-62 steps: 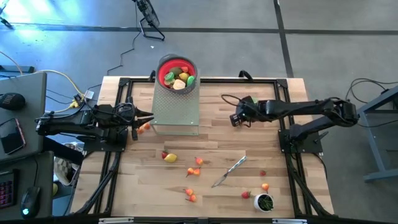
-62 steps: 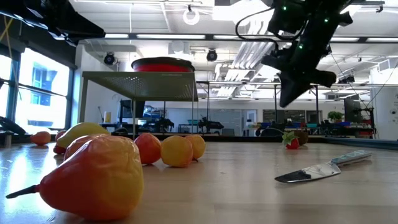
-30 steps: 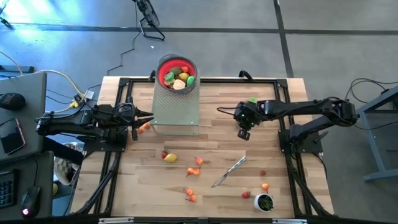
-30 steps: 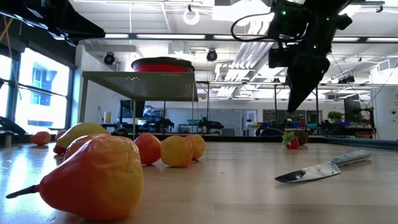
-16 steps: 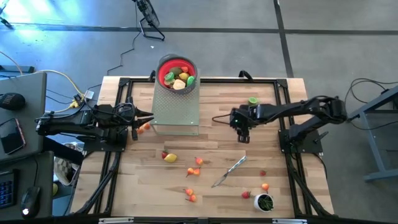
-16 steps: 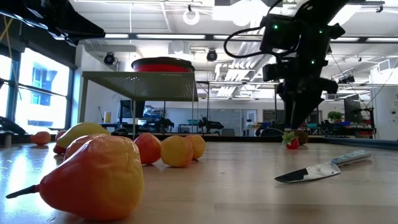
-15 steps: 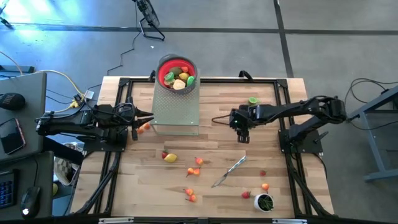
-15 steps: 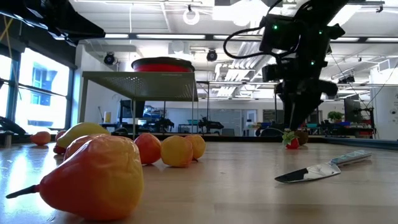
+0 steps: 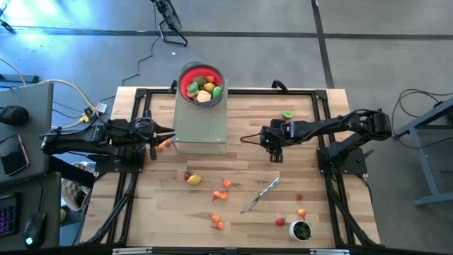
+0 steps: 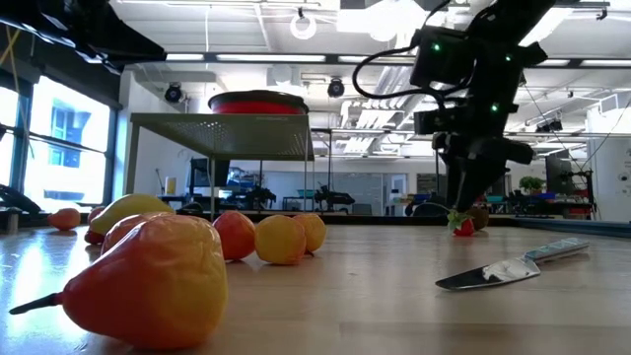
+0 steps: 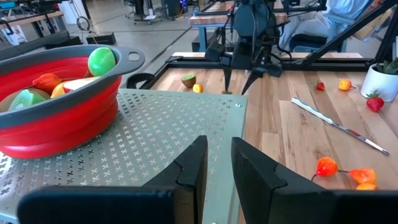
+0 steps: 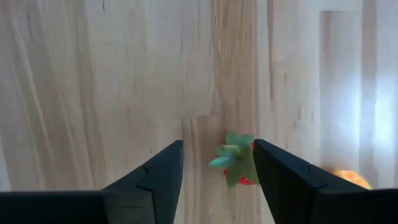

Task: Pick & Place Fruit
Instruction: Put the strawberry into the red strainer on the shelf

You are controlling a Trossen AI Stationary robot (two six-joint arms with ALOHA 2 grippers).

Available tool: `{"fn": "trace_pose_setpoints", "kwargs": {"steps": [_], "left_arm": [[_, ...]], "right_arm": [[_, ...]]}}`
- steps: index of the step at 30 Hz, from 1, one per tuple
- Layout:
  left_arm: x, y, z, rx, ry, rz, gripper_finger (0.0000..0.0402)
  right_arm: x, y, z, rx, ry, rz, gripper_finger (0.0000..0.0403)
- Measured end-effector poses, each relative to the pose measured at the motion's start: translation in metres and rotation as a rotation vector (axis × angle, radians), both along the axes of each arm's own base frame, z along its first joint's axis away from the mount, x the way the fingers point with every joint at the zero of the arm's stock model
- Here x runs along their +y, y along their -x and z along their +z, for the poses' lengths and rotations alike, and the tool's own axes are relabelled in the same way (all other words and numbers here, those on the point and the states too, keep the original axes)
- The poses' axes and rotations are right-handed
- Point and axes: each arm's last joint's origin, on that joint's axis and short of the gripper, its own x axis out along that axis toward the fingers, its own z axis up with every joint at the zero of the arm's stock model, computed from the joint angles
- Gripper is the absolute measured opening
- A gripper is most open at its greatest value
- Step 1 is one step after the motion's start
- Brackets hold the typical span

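The floor (image 9: 368, 57) around the work area is grey concrete crossed by dark seam lines. A desk (image 9: 21, 142) stands beside it, carrying a keyboard (image 9: 6, 212) and a computer mouse (image 9: 32, 228). The low view shows a large hall with an open ceiling (image 10: 296, 39) of ducts and beams, long strip lights (image 10: 325, 57), and a bright window (image 10: 59, 138) at one side. Workbenches (image 10: 532, 202) and a potted plant (image 10: 533, 183) stand in the distance.

Pale matt wooden table (image 9: 297, 177), perforated grey metal stand (image 11: 155, 146) on it, glossy red plastic bowl (image 11: 59, 115) on stand, shiny metal knife (image 10: 513, 270) on table, glossy plastic fruit (image 10: 148, 281)
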Motion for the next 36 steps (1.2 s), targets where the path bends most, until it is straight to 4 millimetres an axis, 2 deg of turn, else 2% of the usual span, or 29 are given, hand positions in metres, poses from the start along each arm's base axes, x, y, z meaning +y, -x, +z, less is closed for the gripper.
{"fn": "trace_pose_setpoints", "kwargs": {"steps": [7, 12, 23, 27, 36], "left_arm": [[0.0, 0.0, -0.001, 0.011, 0.0, 0.0, 0.0067], [0.0, 0.0, -0.001, 0.011, 0.0, 0.0, 0.0067], [0.0, 0.0, -0.001, 0.011, 0.0, 0.0, 0.0067], [0.0, 0.0, -0.001, 0.011, 0.0, 0.0, 0.0067], [0.0, 0.0, -0.001, 0.01, 0.001, 0.001, 0.0067]], "right_arm": [[0.0, 0.009, -0.015, -0.001, 0.029, -0.046, 0.0188], [-0.001, 0.005, -0.015, -0.055, 0.04, -0.067, 0.0188], [-0.001, 0.006, -0.015, -0.043, 0.04, -0.063, 0.0186], [-0.001, 0.006, -0.015, -0.043, 0.039, -0.066, 0.0163], [-0.001, 0.006, -0.015, -0.043, 0.044, -0.072, 0.0072]]}}
